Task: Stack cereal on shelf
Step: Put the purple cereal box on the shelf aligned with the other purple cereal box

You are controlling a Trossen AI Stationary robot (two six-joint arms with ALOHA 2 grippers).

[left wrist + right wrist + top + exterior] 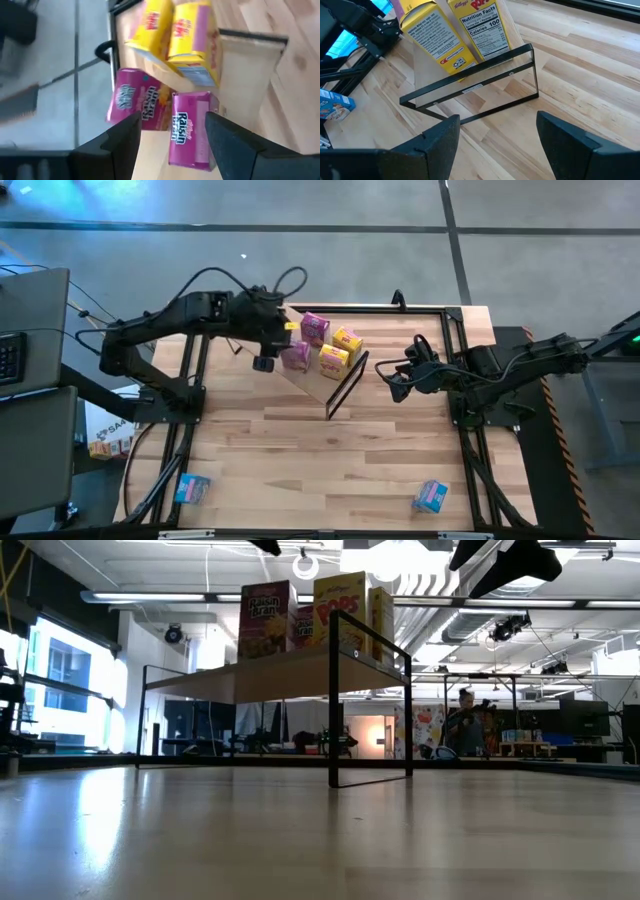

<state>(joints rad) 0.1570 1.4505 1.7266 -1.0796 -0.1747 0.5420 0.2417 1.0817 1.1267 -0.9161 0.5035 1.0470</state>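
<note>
While both arms reach in toward the far middle of the worktop (300,440), I read four cereal boxes standing on the shelf (318,383): two magenta Raisin Bran boxes (314,328) (296,356) on the side nearer the left arm, and two yellow Pops boxes (347,340) (333,360) just beside them toward the right arm. My low view shows the same stack from table height, a Raisin Bran box (265,620) and a Pops box (340,610) upright on the plywood board, which rides on its black wire frame (370,705). Left end effector (264,363) hovers at the shelf's left edge, next to the nearer magenta box; in my left wrist view its fingers (122,145) stand spread apart with nothing between them, that magenta box (187,130) just beyond them. Right end effector (397,383) sits off the shelf's right end, apart from it, fingers (437,145) likewise wide and released, facing the wire frame and the yellow boxes' nutrition panels (485,30). Two light blue boxes lie on the near part of the worktop, well apart from the shelf: one at the near-left corner (191,489), one toward the near-right (431,497). A person (466,726) shows far off in the room behind.
</note>
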